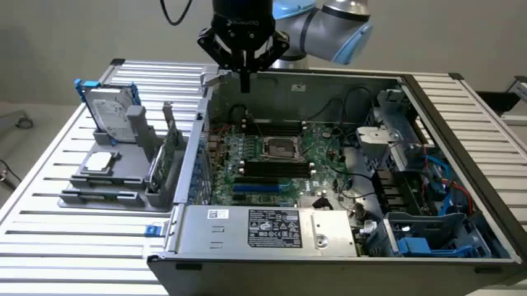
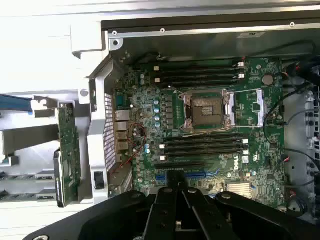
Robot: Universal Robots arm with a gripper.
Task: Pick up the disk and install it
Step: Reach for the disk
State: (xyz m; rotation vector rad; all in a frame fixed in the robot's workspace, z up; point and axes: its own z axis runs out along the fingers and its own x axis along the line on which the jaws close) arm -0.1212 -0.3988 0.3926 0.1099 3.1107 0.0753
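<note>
Disk [image 1: 111,114] upright in grey rack [image 1: 123,185], tabletop's [image 1: 66,246] far corner on the exterior view's left; gripper [image 1: 244,81] fully closed, empty, above open computer case [image 1: 346,83].

ROBOTIQ on the black housing [image 1: 243,24] above the jaws, DELL on the motherboard [image 2: 215,145]

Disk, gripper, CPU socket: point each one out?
disk [image 1: 110,115], exterior view, on its white label.
gripper [image 1: 244,87], exterior view, at the shut fingertips.
CPU socket [image 2: 207,109], wrist view, socket centre.
</note>
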